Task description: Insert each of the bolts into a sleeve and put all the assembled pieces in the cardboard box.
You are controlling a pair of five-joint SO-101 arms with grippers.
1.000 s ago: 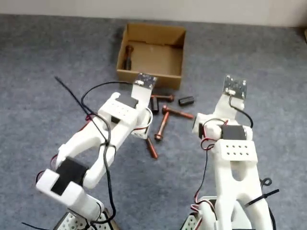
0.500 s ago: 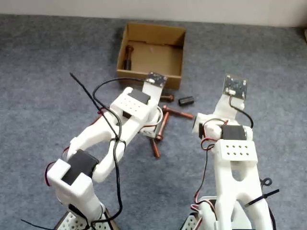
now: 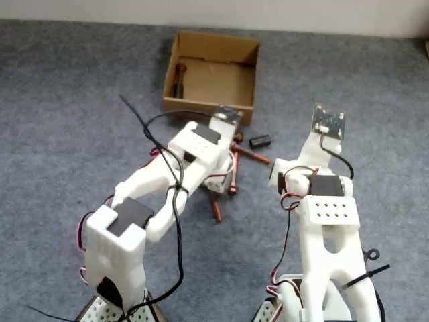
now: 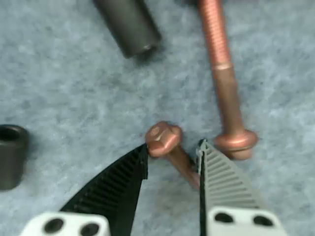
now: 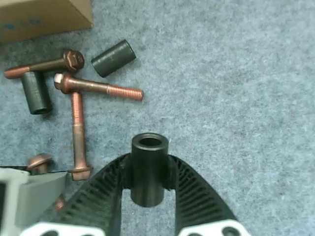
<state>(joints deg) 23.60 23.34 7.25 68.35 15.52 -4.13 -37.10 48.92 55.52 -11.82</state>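
1. Cardboard box (image 3: pixel 208 107): stands open near the far edge of the grey surface (image 3: pixel 67 147), about mid-width. Contents: one sleeved bolt (image 3: pixel 179 80), lying along the box's left wall with its copper head toward the far wall.
2. Right gripper (image 5: pixel 149 167): closed on a black sleeve (image 5: pixel 149 145). The sleeve sits lengthwise between the ribbed jaws, with one open end showing past the tips. This arm is on the near-right part of the surface.
3. Left gripper (image 4: pixel 172 146): jaws about half open, down at the surface and straddling a copper bolt (image 4: pixel 165 140). The bolt's head is at the black jaw's tip, and the shank runs back between the jaws, close to the pale one. Location: mid-surface, just in front of the box.
4. Beside the pale jaw lies a second bolt (image 4: pixel 224 83), with its head just beside that jaw's tip. Farther off are a lying sleeve (image 4: pixel 129 22) and an end-on sleeve (image 4: pixel 11 155).
5. From above: a loose sleeve (image 3: pixel 260 141) lies near the box's near-right corner. A long bolt (image 3: pixel 253 155) lies just nearer than it. The straddled bolt (image 3: pixel 216 209), partly hidden by the left gripper, lies toward the near edge.
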